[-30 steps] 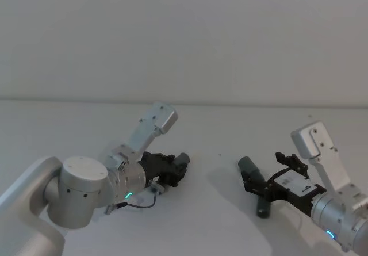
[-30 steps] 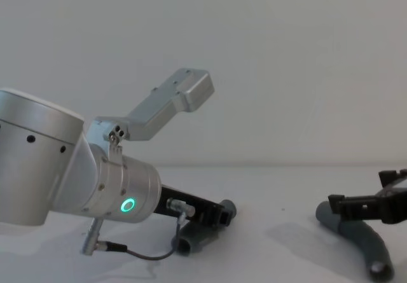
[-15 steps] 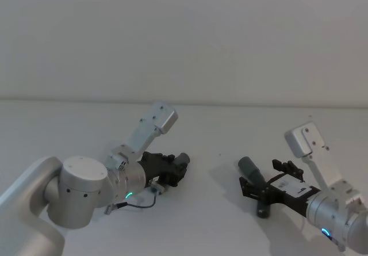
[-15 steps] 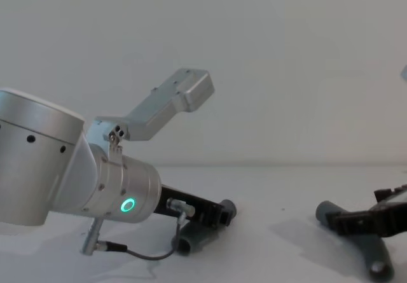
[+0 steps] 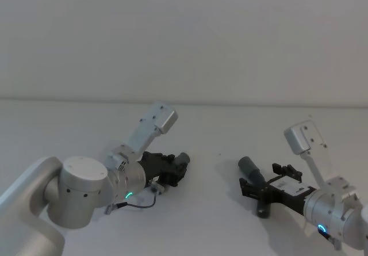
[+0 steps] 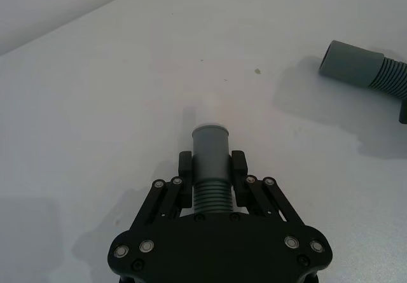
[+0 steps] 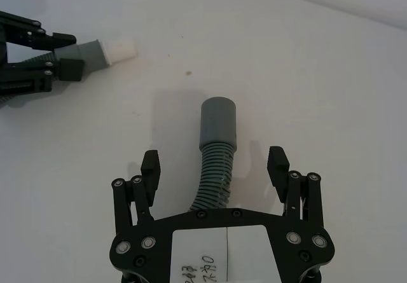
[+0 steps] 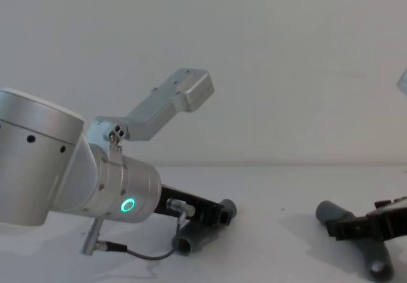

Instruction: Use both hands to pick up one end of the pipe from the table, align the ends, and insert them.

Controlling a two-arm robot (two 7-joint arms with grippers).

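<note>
White table (image 5: 57,129), blank wall (image 5: 184,37), grey pipe (image 6: 210,146).

Short grey pipe piece (image 6: 210,149) gripped, longer ribbed piece (image 7: 217,149) on table (image 7: 331,79)

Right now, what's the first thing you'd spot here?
On the left, the black blocky left end effector clamps the short dark grey tube piece with a whitish tip. On the right, the black right end effector sits open astride the longer dark grey ribbed tube on the white matte table.
</note>
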